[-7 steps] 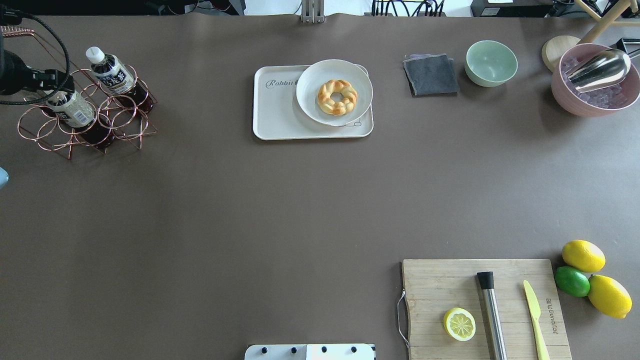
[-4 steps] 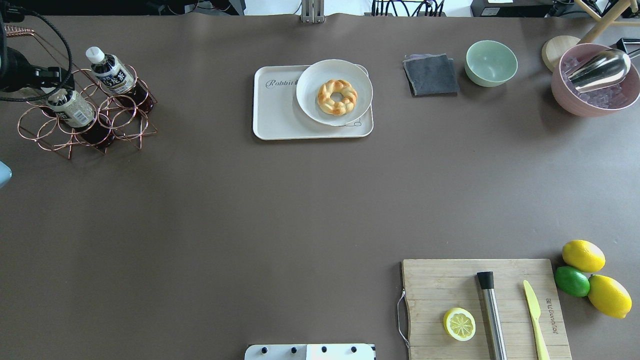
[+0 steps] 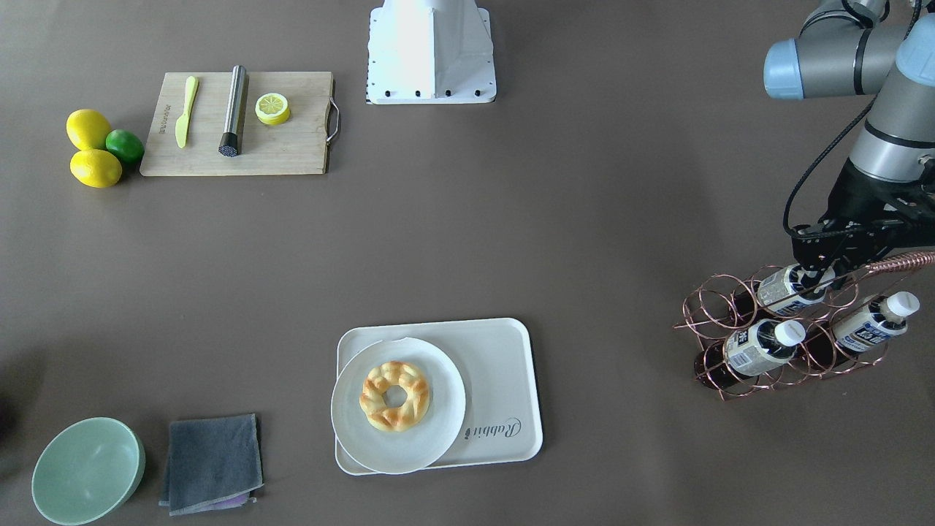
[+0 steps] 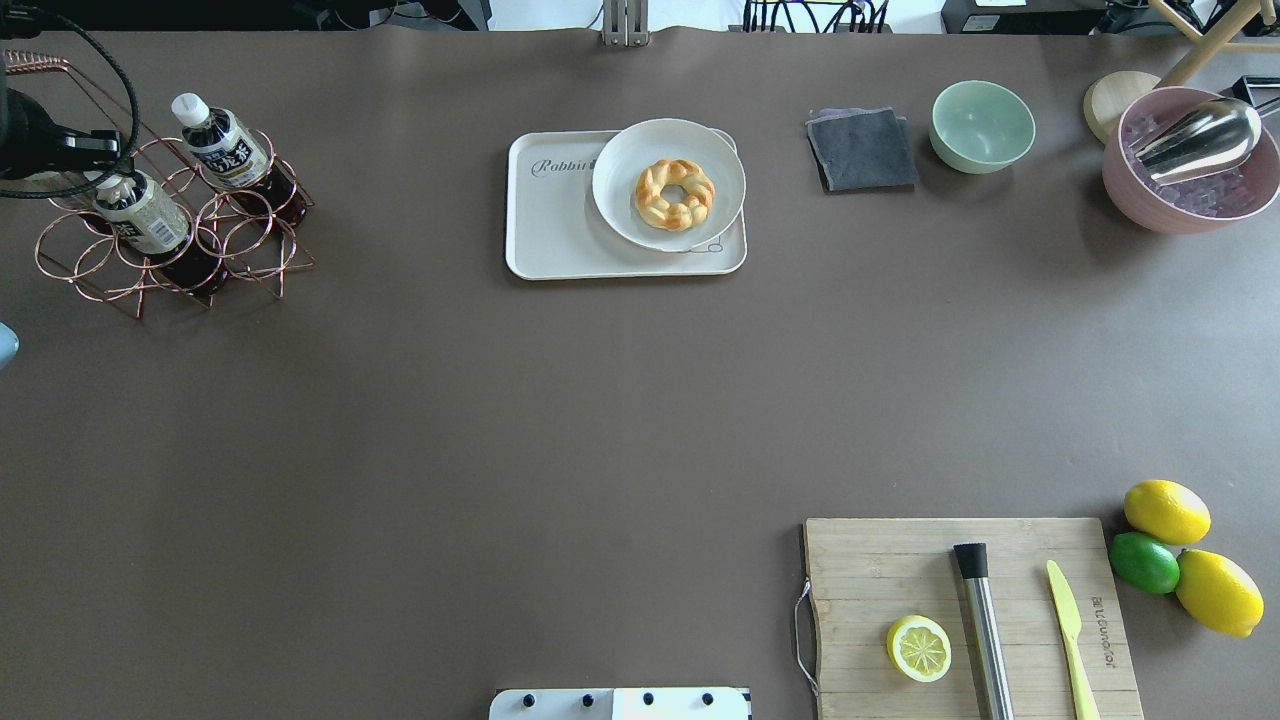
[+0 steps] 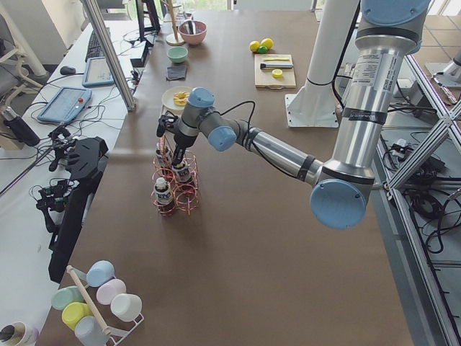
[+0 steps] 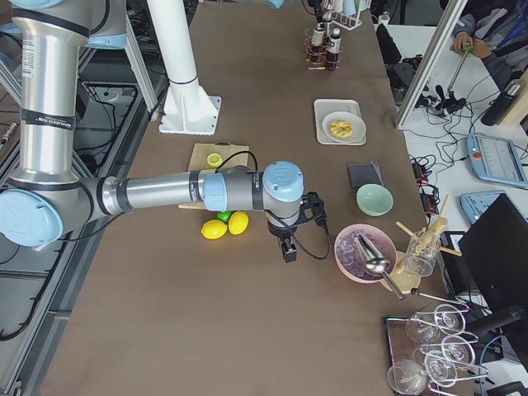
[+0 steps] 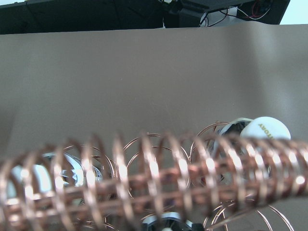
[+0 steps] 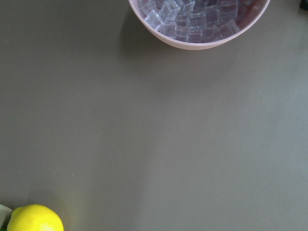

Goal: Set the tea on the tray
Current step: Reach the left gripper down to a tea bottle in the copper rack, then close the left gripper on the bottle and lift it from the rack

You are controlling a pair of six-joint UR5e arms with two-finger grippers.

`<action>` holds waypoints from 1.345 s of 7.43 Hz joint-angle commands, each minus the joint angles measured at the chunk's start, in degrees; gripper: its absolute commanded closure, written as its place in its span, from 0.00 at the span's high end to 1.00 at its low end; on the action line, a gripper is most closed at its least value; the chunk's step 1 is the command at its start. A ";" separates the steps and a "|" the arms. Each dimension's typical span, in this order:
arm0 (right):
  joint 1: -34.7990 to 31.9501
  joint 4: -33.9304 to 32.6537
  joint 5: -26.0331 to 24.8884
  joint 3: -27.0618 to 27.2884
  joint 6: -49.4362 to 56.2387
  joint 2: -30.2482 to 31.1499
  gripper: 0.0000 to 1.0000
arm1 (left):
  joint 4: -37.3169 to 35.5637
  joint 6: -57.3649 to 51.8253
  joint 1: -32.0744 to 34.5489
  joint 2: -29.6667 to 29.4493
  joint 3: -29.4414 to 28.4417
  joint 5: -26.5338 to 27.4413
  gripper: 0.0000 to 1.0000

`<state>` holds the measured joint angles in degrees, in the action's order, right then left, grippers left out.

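Three tea bottles lie in a copper wire rack [image 3: 712, 307] at the table's left end. One [image 3: 756, 349] [image 4: 232, 152] and a second [image 3: 865, 325] [image 4: 145, 215] lie free. My left gripper [image 3: 818, 269] [image 4: 62, 150] is at the capped end of the third bottle [image 3: 783, 289]; its fingers are closed on the cap. The cream tray [image 4: 550, 230] [image 3: 504, 365] lies mid-table, far from the rack. My right gripper [image 6: 289, 250] hovers low between the lemons and the pink bowl; it is open.
A white plate [image 4: 620, 160] with a doughnut [image 4: 675, 193] covers the tray's right part. The rack's coiled handle [image 7: 144, 178] [image 3: 906, 259] runs close by my left gripper. A pink bowl of ice [image 4: 1150, 200], green bowl [image 4: 983, 125], grey cloth [image 4: 862, 150] and cutting board [image 4: 900, 570] stand to the right.
My left gripper has barely moved, but its fingers have closed. The bottles, rack and tray have not moved.
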<state>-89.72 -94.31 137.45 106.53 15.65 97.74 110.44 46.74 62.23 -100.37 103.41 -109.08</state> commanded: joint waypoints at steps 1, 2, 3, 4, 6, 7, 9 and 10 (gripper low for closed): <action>0.59 0.00 0.01 0.08 -0.18 0.00 1.00 | -3.27 -0.68 0.96 -0.09 2.31 -0.35 0.00; 0.77 0.00 0.01 0.00 -0.18 0.00 1.00 | -6.52 -0.77 1.75 -0.26 4.76 -0.44 0.00; 0.94 0.00 0.01 0.00 -0.27 0.00 1.00 | -9.94 -0.86 2.63 -0.44 7.40 -0.61 0.00; 1.12 0.00 0.01 0.00 -0.27 0.00 1.00 | -14.59 -2.17 4.38 -1.57 10.21 -1.66 0.00; 1.38 0.00 0.01 0.00 -0.27 0.00 1.00 | -24.35 -4.03 8.07 -2.11 17.33 -4.47 0.00; 1.47 0.00 0.01 0.00 -0.27 0.00 1.00 | -28.31 -3.94 8.09 -3.33 19.97 -5.52 0.00; 1.56 0.00 0.01 0.00 -0.27 0.00 1.00 | -39.36 -2.98 7.48 -12.43 22.45 -7.90 0.00; 1.65 0.00 0.01 0.08 -0.27 0.00 1.00 | -43.77 -1.49 4.95 -17.79 22.54 -7.82 0.00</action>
<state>-88.18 -94.30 137.46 106.53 15.38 97.73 75.33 43.54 69.77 -109.49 124.84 -116.19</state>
